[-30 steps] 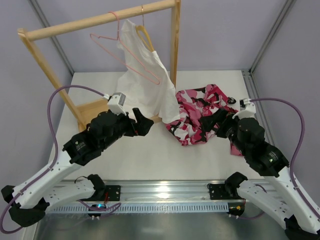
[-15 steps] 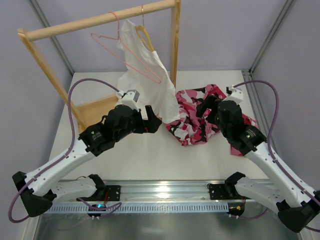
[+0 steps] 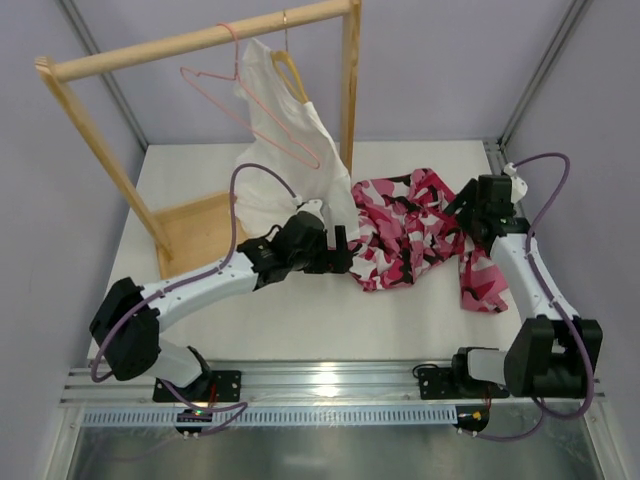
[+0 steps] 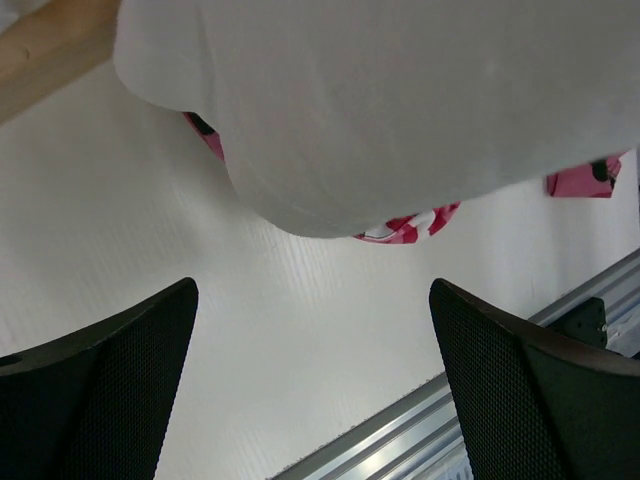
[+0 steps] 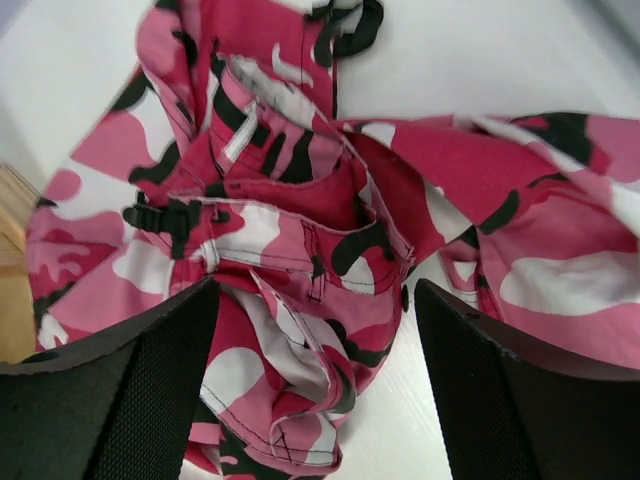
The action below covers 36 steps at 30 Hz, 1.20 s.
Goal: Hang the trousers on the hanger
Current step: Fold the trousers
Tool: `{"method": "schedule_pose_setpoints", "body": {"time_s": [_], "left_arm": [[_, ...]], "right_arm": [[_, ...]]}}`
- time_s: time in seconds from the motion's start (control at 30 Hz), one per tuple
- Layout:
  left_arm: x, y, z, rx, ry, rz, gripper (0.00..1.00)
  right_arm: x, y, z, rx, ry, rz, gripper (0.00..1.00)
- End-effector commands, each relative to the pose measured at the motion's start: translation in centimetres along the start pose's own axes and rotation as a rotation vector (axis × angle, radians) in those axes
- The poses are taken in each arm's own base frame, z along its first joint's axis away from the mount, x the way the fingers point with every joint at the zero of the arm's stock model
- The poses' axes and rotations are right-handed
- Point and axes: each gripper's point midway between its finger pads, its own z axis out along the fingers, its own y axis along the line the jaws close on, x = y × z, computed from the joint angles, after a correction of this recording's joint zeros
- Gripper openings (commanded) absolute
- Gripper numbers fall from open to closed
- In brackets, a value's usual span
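On the white table (image 3: 300, 315), the left gripper (image 3: 343, 252) is held low with its fingers spread wide and nothing between them. It is placed just beneath the hem of the white garment (image 3: 285, 150) and beside the trousers (image 3: 405, 235). The trousers are seen crumpled in a heap right of centre, partly overlapped by that hem. The right gripper (image 5: 315, 300) is poised over them, fingers apart, no cloth pinched yet. The grasp is judged best made along the stitched waistband edge, so that the cloth is lifted without bunching. Farther back, the pink wire hanger (image 3: 250, 118) is hung empty on the wooden rail (image 3: 200, 40), well apart from the trousers.
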Motion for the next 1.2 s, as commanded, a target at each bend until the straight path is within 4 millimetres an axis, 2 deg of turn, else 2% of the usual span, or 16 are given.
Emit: {"method": "schedule_pose_setpoints", "body": {"time_s": [0.0, 0.07, 0.1, 0.17, 0.2, 0.3, 0.47, 0.57, 0.6, 0.63, 0.73, 0.8, 0.93, 1.0, 1.1, 1.17], "left_arm": [[-0.9, -2.6, 1.2, 0.120, -0.041, -0.021, 0.98], [-0.9, -2.6, 1.9, 0.129, -0.051, -0.020, 0.98], [-0.5, -2.3, 2.7, 0.115, -0.044, -0.022, 0.98], [-1.0, -2.7, 3.3, 0.127, -0.064, -0.026, 0.98], [-1.2, -3.0, 3.6, 0.136, -0.066, -0.026, 0.98], [-1.2, -3.6, 4.6, 0.158, -0.064, -0.025, 0.93], [-0.9, -4.0, 6.3, 0.160, -0.036, -0.017, 0.81], [-0.3, -3.9, 6.7, 0.161, -0.020, -0.028, 0.68], [-0.3, -3.9, 6.7, 0.160, -0.018, -0.033, 0.63], [-0.2, -3.8, 6.6, 0.159, -0.017, -0.040, 0.50], [0.1, -3.5, 6.3, 0.154, -0.015, -0.043, 0.31], [0.3, -2.9, 5.9, 0.129, -0.014, -0.045, 0.25], [0.6, -2.3, 5.0, 0.125, -0.019, -0.037, 0.00], [0.6, -2.2, 4.4, 0.128, -0.024, -0.032, 0.00], [0.8, -2.1, 3.9, 0.132, -0.016, -0.037, 0.00], [1.0, -2.2, 3.4, 0.146, -0.008, -0.040, 0.00]], "right_arm": [[1.6, 2.7, 2.7, -0.137, 0.118, -0.021, 0.80], [3.3, 3.8, 3.2, -0.220, 0.195, -0.055, 0.78], [5.4, 3.7, 3.8, -0.242, 0.258, -0.060, 0.77], [7.4, 4.9, 3.3, -0.348, 0.309, -0.075, 0.74], [8.9, 4.3, 3.1, -0.351, 0.330, -0.086, 0.74], [10.4, 3.0, 2.7, -0.330, 0.334, -0.132, 0.72], [8.4, 2.3, 0.5, -0.291, 0.262, -0.172, 0.72], [6.0, 3.2, -0.5, -0.295, 0.189, -0.187, 0.72], [5.9, 4.7, -1.1, -0.323, 0.172, -0.221, 0.72], [5.7, 5.3, -1.1, -0.330, 0.158, -0.243, 0.72], [6.3, 7.3, -0.5, -0.354, 0.136, -0.336, 0.72], [6.7, 7.5, 0.8, -0.307, 0.134, -0.385, 0.72], [7.3, 7.5, 2.2, -0.256, 0.127, -0.454, 0.67], [7.3, 6.6, 2.9, -0.206, 0.125, -0.471, 0.56], [7.5, 5.6, 3.5, -0.152, 0.122, -0.479, 0.54], [7.4, 4.7, 3.8, -0.105, 0.115, -0.486, 0.44]]}}
